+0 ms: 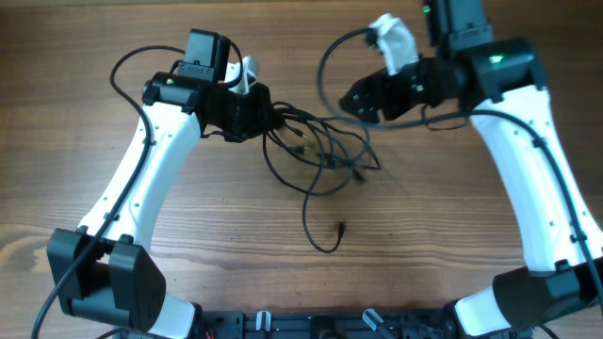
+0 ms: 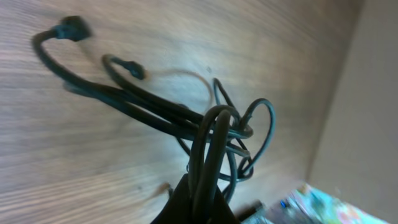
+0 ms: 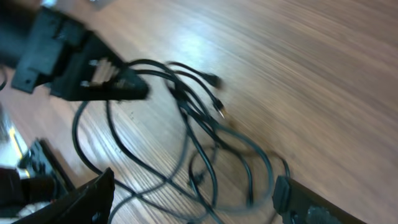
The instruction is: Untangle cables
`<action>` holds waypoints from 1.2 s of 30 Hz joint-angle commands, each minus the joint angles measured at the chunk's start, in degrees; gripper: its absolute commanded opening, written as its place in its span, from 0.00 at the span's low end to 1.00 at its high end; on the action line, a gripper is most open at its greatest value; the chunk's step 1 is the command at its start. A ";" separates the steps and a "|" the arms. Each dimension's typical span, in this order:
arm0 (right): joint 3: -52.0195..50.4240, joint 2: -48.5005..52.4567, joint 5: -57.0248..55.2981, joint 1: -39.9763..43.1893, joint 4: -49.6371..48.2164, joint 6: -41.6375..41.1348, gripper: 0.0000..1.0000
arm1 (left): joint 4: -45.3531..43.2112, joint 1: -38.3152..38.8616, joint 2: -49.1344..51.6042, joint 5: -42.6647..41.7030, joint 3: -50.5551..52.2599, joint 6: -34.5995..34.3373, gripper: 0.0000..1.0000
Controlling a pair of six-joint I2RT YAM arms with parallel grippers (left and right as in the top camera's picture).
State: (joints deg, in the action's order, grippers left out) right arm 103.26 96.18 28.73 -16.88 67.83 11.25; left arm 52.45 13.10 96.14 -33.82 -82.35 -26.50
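Cables (image 2: 208, 134) clenched in L gripper (image 2: 194, 202), lower centre. R gripper (image 3: 193, 202) jaws wide, empty, over loops. Step: R choosing grasp. Next: needs single strand, pull away from L.

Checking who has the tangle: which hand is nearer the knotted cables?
Left. The left hand is shut on the cables at one end of the tangle. The right hand hangs open over the opposite end, gripping nothing.

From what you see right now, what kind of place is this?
Probably a robot lab workbench: a left arm and a right arm stand at a wooden table, with thin black cables tangled between them.
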 commanded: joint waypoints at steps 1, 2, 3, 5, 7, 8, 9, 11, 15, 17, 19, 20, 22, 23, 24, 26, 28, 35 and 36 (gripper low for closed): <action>0.87 2.84 -3.63 -5.29 -0.68 5.18 0.83 | 0.46 -1.79 0.52 -11.13 -0.07 2.60 0.04; 0.87 4.11 -3.87 -6.60 -0.72 5.29 0.82 | 0.42 -3.85 0.52 -16.31 -0.07 3.17 0.04; 0.87 4.94 -3.87 -7.26 -0.81 5.55 0.81 | 0.42 -5.07 0.52 -20.13 -0.07 3.85 0.04; 0.87 6.64 -3.82 -9.18 -1.31 7.82 0.79 | 0.92 -7.72 0.52 -28.09 -0.07 3.80 0.04; 0.87 7.80 -4.35 -10.93 -3.02 9.07 0.76 | 1.51 -8.52 0.52 -30.88 -0.07 3.82 0.04; 0.87 8.04 -4.37 -11.50 -3.74 9.66 0.75 | 1.66 -8.50 0.52 -30.86 -0.07 3.82 0.04; 0.87 8.35 -5.33 -12.17 -4.92 9.75 0.73 | 2.10 -8.50 0.52 -30.88 -0.07 3.80 0.04; 0.87 8.98 -6.88 -12.50 -6.51 9.90 0.73 | 2.29 -8.50 0.52 -30.88 -0.07 3.78 0.04; 0.85 11.34 -6.99 -12.52 -7.39 9.73 0.62 | 2.29 -8.50 0.52 -30.88 -0.07 3.56 0.04; 0.85 12.00 -10.43 -12.52 -7.63 6.82 0.41 | 2.27 -8.50 0.52 -30.86 -0.07 3.56 0.04; 0.87 11.98 -11.15 -12.52 -7.82 4.68 0.30 | 2.23 -8.50 0.52 -29.83 -0.07 3.58 0.04; 0.87 11.98 -11.26 -12.52 -7.80 3.96 0.22 | 2.25 -8.50 0.52 -28.94 -0.07 3.58 0.04; 1.01 11.78 -11.34 -12.52 -7.82 1.29 0.10 | 2.25 -8.50 0.52 -26.47 -0.07 3.56 0.04; 1.11 11.19 -11.34 -12.52 -7.85 0.50 0.08 | 2.25 -8.50 0.52 -24.55 -0.07 3.54 0.04; 1.18 10.38 -11.34 -12.52 -8.04 -0.74 0.05 | 2.27 -8.50 0.52 -20.50 -0.07 3.21 0.04; 1.18 7.72 -11.13 -12.52 -8.46 -3.50 0.04 | 2.25 -8.46 0.52 -11.80 -0.07 0.15 0.04; 1.18 3.69 -11.13 -12.22 -7.98 -6.03 0.04 | 2.27 -8.46 0.52 0.33 -0.07 -2.75 0.04; 1.16 -6.88 -9.97 -6.40 -7.58 -17.97 0.04 | 2.29 -8.46 0.52 16.81 -0.07 -7.02 0.04; 1.16 -7.32 -12.31 -3.72 -7.04 -23.87 0.04 | 2.27 -8.46 0.52 18.14 -0.07 -6.99 0.04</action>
State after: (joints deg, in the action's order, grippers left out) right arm 103.33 90.50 18.17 -25.06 60.34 -1.58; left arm 54.68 4.80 96.20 -22.22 -82.35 -32.45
